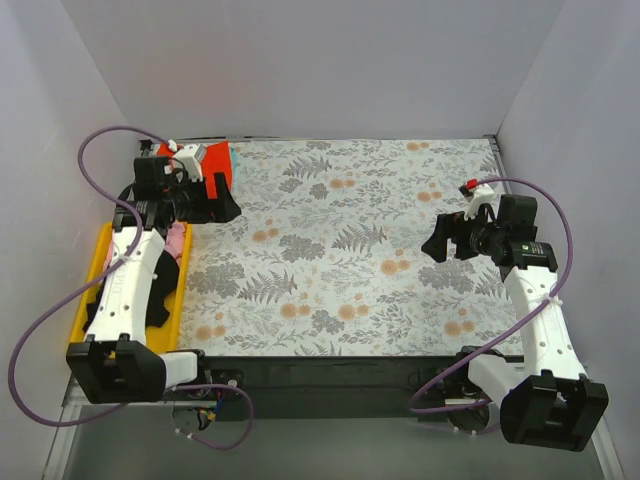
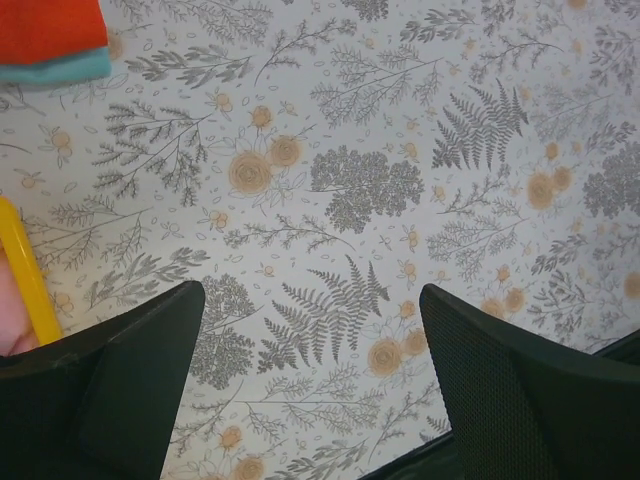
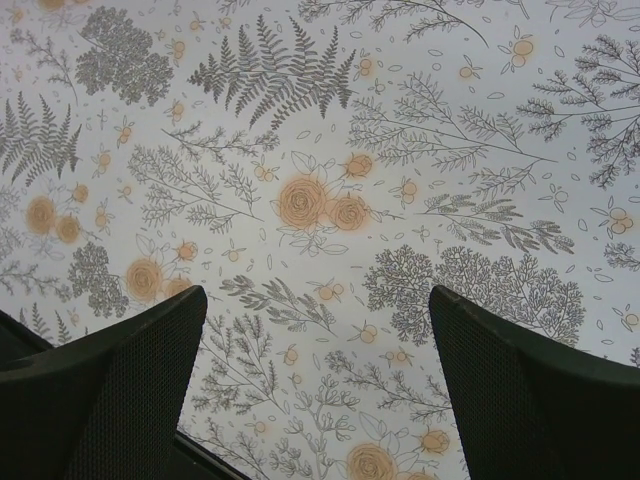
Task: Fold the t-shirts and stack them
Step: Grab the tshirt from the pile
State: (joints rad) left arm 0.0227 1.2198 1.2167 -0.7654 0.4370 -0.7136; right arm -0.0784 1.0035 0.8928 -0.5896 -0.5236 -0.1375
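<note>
A folded red-orange t-shirt (image 1: pixel 213 162) lies on a teal t-shirt (image 1: pixel 232 157) at the back left corner of the floral cloth. The left wrist view shows the red-orange t-shirt (image 2: pixel 48 24) with the teal t-shirt's (image 2: pixel 60 68) edge under it. A pink t-shirt (image 1: pixel 177 240) and a black t-shirt (image 1: pixel 160 292) lie crumpled in the yellow tray (image 1: pixel 99 255). My left gripper (image 1: pixel 222 208) hangs open just in front of the stack, with nothing between its fingers (image 2: pixel 120 380). My right gripper (image 1: pixel 440 240) is open above bare cloth at the right, its fingers (image 3: pixel 530 390) apart.
The grey-and-orange floral table cloth (image 1: pixel 350 250) covers the table. White walls close in the left, back and right sides. The yellow tray's rim (image 2: pixel 24 270) shows at the left of the left wrist view. Purple cables loop off both arms.
</note>
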